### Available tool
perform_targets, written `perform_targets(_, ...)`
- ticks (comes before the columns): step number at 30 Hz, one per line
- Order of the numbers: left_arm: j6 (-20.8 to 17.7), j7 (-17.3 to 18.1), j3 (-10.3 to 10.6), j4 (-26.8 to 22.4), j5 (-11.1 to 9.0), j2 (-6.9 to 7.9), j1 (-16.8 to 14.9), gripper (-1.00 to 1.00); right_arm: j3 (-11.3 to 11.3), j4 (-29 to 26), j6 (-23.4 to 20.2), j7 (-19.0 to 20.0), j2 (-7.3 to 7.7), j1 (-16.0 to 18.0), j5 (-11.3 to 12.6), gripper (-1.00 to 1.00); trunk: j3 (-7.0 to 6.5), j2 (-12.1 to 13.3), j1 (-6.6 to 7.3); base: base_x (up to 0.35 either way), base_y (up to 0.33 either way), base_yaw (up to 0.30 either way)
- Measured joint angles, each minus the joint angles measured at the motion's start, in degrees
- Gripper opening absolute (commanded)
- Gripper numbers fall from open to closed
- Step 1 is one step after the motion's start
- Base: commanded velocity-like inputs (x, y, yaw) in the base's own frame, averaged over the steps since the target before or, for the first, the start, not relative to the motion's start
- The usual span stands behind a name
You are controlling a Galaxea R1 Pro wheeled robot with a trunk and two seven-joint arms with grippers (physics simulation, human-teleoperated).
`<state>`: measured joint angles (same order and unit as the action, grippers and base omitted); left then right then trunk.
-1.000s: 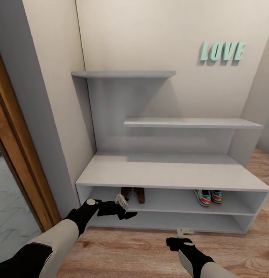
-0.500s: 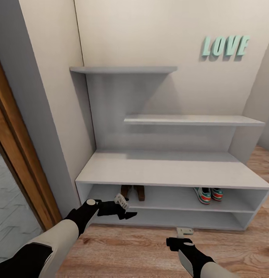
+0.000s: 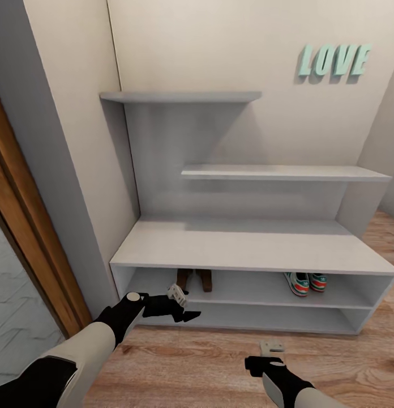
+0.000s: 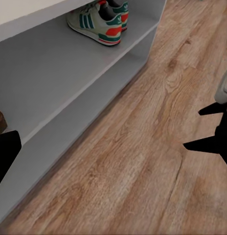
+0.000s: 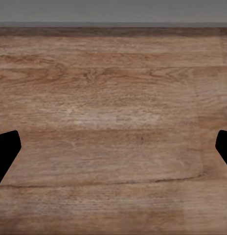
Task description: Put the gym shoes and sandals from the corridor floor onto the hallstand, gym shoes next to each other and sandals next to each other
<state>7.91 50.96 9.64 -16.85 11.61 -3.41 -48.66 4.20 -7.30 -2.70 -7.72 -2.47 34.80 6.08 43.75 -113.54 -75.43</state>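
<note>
The hallstand (image 3: 248, 249) stands against the wall, pale grey, with a low bench and stepped shelves above. In its upper slot, two brown sandals (image 3: 195, 279) sit side by side at the left. Two white gym shoes (image 3: 304, 282) with green stripes sit side by side at the right, and the left wrist view also has the gym shoes (image 4: 96, 24). My left gripper (image 3: 184, 306) hovers open and empty in front of the slot below the sandals. My right gripper (image 3: 270, 350) is open and empty above the corridor floor (image 3: 191, 362).
A grey wall corner and a wooden door frame (image 3: 27, 238) stand close at the left. Teal LOVE letters (image 3: 333, 59) hang on the wall. Bare wood floor (image 5: 113, 122) lies under the right gripper, with the rack's base along its far edge.
The whole picture has shifted a little, so the camera moved. The right gripper sits slightly lower in the view. Shoes and sandals stayed in place on the shelf.
</note>
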Motion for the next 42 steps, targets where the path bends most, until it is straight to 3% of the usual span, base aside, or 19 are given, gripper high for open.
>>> perform_targets(10, 0.0, 0.0, 0.0, 0.0, 0.0, 0.0, 0.0, 1.0, -0.09, 3.9, 0.0, -0.04, 0.44, 0.0, -0.05, 1.0, 0.03, 0.0, 0.0, 0.0, 0.0, 0.0)
perform_targets(42, 0.0, 0.0, 0.0, 0.0, 0.0, 0.0, 0.0, 1.0, -0.09, 4.33, -0.01, -0.04, 0.45, 0.0, -0.08, 1.0, 0.03, 0.0, 0.0, 0.0, 0.0, 0.0)
